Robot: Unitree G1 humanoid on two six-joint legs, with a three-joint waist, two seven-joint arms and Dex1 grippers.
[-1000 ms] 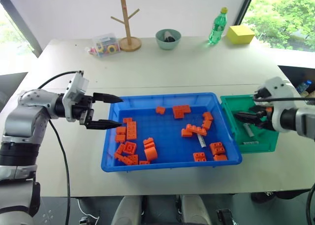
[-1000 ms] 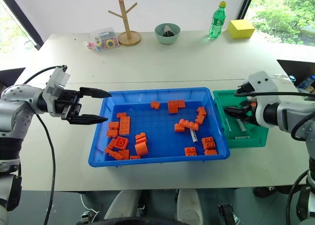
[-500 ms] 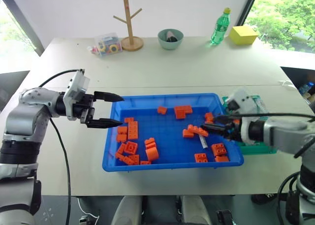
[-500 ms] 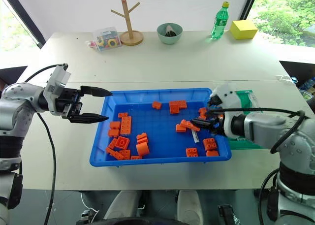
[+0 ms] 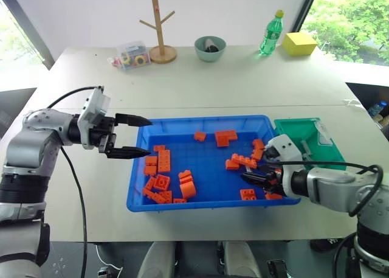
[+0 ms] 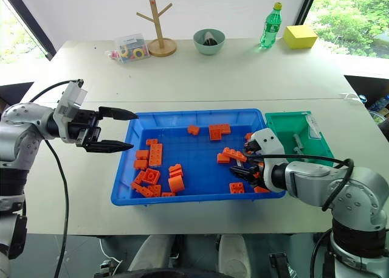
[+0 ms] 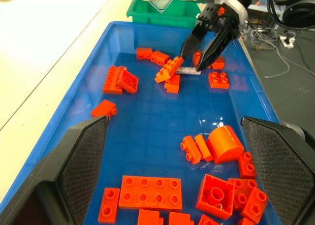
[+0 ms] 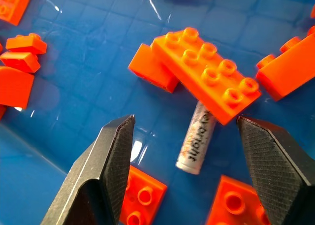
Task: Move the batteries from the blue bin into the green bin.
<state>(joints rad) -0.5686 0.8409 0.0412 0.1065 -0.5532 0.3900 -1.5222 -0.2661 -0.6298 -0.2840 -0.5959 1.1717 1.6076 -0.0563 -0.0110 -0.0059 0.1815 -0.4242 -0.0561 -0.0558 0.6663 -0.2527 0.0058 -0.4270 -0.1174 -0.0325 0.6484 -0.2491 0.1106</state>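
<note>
Blue bin [image 5: 141,187] holds scattered orange bricks [image 5: 163,161] and one battery [image 8: 196,141] lying flat on its floor, one end tucked under a long brick [image 8: 206,80]. Right gripper [image 7: 201,48] hangs inside the bin above this battery, fingers spread on either side, nothing gripped. Left gripper [image 5: 140,137] hovers at the bin's left rim, jaws wide, empty. Green bin [image 6: 285,126] stands just right of the blue bin, with batteries inside.

One battery [image 8: 196,143] lay in the one blue bin [image 5: 182,125], at least two in the one green bin [image 6: 285,117]. Orange bricks [image 5: 163,160] numbered roughly twenty (piled ones blurred the count). One bottle [image 5: 270,32], one bowl [image 5: 209,47], one yellow block [image 5: 299,42], one wooden stand [image 5: 159,24].
</note>
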